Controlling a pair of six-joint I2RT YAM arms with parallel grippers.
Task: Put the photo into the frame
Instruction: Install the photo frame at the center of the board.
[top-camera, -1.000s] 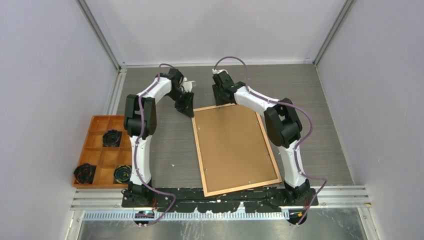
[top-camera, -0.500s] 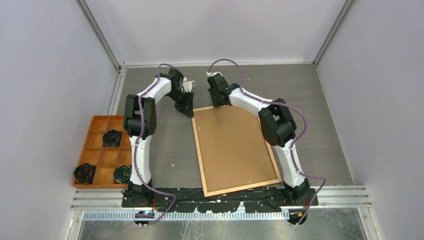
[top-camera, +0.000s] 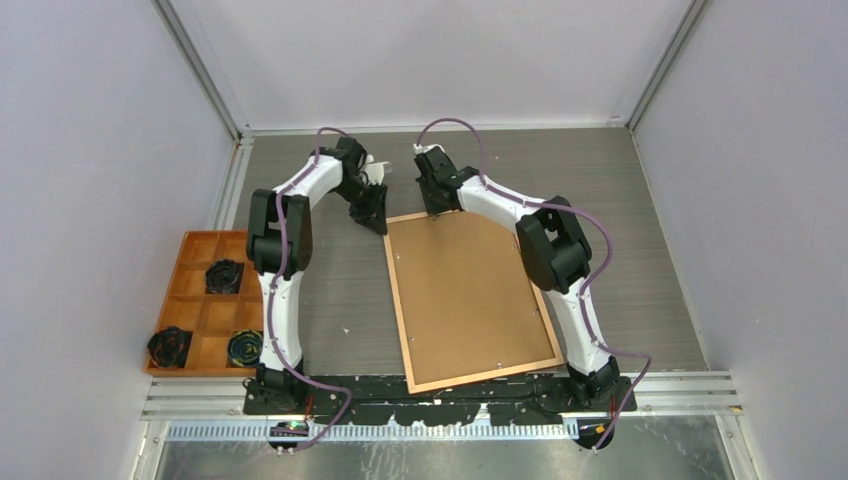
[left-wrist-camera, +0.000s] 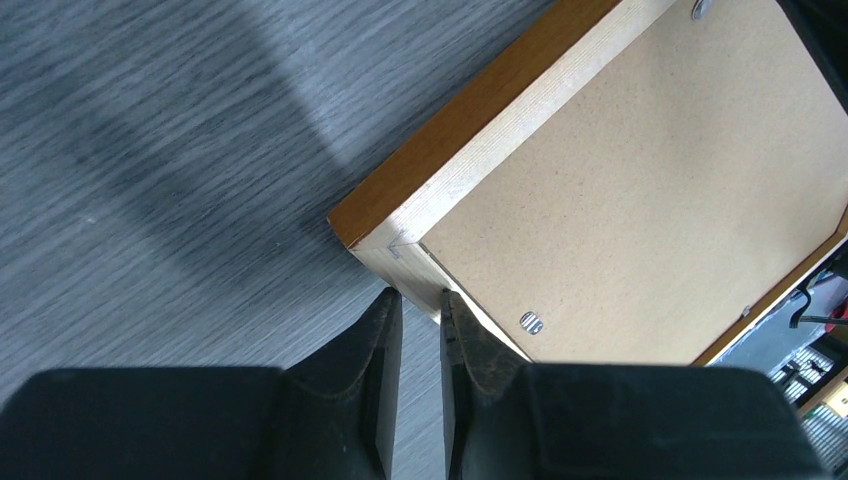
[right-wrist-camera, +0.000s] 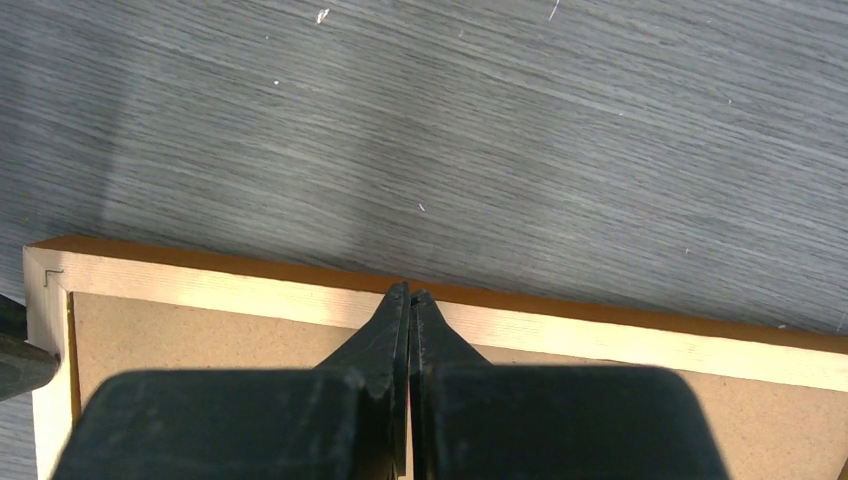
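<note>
Top external view: the frame lies flat on the table, fibreboard back up, and runs from the near edge out to both grippers at its far end. The photo is nowhere in sight; it may sit under the backing, but that cannot be told.

Left gripper: jaws a narrow slit apart, tips at the rail just beside the frame's corner. Whether they nip anything, cannot tell.

Right gripper: part open a second ago, now jaws pressed together with nothing between. Tips sit down on the pale far rail, bare table beyond them. The arm has also slid slightly toward the left gripper.

My read: closed fingers make a prod, not a grasp, likely pressing or squaring the frame. Insertion unconfirmed.
</note>
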